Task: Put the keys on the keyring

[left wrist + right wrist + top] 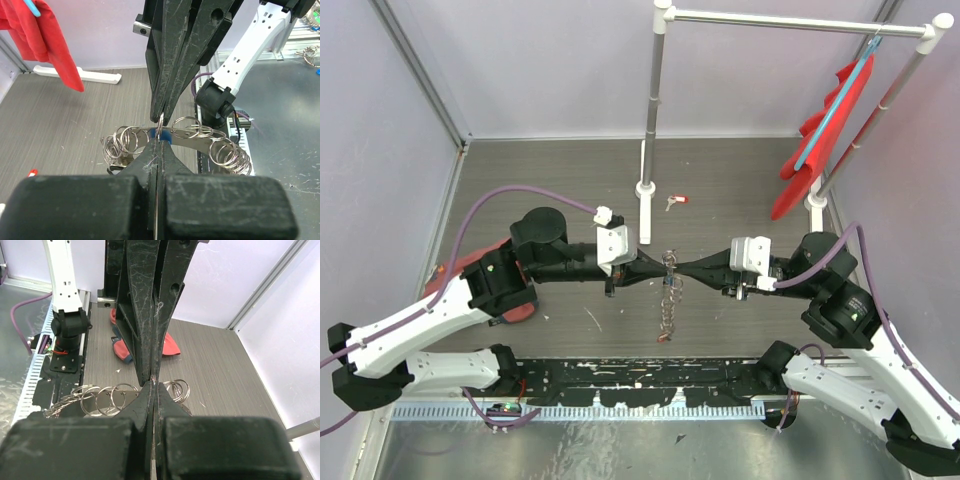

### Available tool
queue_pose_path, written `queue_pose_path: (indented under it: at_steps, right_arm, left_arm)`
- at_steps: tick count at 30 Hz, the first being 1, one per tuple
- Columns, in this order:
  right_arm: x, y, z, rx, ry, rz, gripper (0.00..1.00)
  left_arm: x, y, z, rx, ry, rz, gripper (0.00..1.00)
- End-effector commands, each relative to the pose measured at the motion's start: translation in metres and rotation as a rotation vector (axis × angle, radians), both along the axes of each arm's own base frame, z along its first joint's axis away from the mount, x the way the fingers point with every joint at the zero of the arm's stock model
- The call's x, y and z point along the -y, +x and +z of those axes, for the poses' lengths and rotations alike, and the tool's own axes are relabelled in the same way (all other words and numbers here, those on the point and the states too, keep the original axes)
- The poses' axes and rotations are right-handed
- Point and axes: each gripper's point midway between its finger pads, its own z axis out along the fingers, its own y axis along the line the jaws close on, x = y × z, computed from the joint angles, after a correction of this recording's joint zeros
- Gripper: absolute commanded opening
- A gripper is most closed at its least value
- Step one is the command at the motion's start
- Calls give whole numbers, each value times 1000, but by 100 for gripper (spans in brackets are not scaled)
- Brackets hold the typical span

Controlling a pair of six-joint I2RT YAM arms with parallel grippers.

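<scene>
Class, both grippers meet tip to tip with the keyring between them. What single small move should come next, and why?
Probably hold the right gripper steady and let the left gripper open to let go of the keyring. Both are shut tip to tip on the keyring, whose loops hang below them, and a blue tag sits at the pinch, not clearly threaded on.

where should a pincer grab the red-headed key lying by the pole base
Probably the red head, from straight above: the key lies flat on the table with its blade toward the pole base, so the head end has freer room.
</scene>
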Motion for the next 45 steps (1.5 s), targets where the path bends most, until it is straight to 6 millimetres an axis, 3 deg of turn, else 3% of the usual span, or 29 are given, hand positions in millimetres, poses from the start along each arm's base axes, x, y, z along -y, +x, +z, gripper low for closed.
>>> queue_pose_path:
  at_steps: [1, 26, 32, 45]
  right_arm:
    - [5, -7, 55, 143, 167, 4, 1]
    - [4, 3, 57, 128, 218, -36, 1]
    - [9, 5, 50, 158, 158, -63, 1]
    - [11, -9, 37, 233, 79, 7, 1]
  left_arm:
    - [4, -1, -6, -9, 20, -12, 0]
    - [8, 0, -1, -10, 1, -17, 1]
    - [-4, 3, 7, 14, -13, 31, 30]
    - [-22, -2, 26, 38, -73, 50, 36]
